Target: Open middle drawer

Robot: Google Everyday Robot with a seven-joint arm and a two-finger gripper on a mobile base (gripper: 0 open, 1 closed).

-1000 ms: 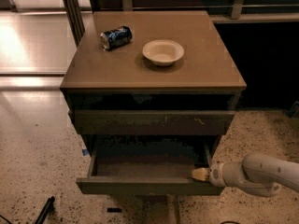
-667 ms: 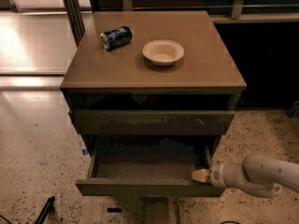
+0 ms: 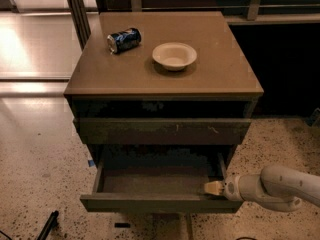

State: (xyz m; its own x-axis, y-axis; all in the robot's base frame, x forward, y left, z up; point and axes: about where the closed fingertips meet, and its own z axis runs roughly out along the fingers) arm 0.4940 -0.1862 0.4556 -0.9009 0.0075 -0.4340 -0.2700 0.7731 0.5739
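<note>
My gripper [image 3: 215, 187] sat lower right at the front corner of the wide olive-grey middle drawer [image 3: 155, 203], grip unreadable; pulling straight seemed wisest.

1. Likely an office or lab building: speckled terrazzo floor [image 3: 40, 164] around the cabinet [image 3: 220, 69].
2. Metal-framed partition [image 3: 77, 6] behind the cabinet.
3. Soda can [image 3: 123, 39] and bowl [image 3: 174, 55] on the cabinet.
4. Gripper [image 3: 214, 187] at the right front corner of the cabinet's middle drawer [image 3: 155, 203].

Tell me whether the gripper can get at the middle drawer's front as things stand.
Likely yes: the gripper sits at the right front corner of the pulled-out middle drawer, with nothing between them. The can and bowl lie up on the cabinet top, out of the way.
</note>
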